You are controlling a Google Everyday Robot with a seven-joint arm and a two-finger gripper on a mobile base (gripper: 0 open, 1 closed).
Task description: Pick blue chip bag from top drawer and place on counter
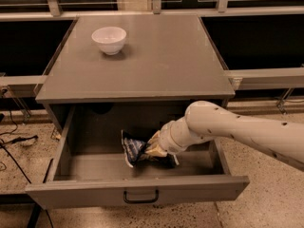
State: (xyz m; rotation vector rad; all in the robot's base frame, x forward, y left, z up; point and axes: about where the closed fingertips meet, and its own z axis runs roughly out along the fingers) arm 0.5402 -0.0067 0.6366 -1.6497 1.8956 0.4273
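The top drawer (pixel 85 186) is pulled open below the counter (pixel 161 61). The blue chip bag (pixel 132 149), crumpled dark blue foil with white print, stands tilted up in the middle of the drawer. My gripper (pixel 153 154) reaches into the drawer from the right on a white arm and is shut on the bag's middle. The fingers are plainly visible. The bag still rests on the drawer floor.
A white bowl (pixel 109 39) stands at the back left of the counter. The drawer's dark bar handle (pixel 141 196) is at the centre of its front panel. Cables lie on the floor at the left (pixel 14 144). A metal railing runs behind the cabinet.
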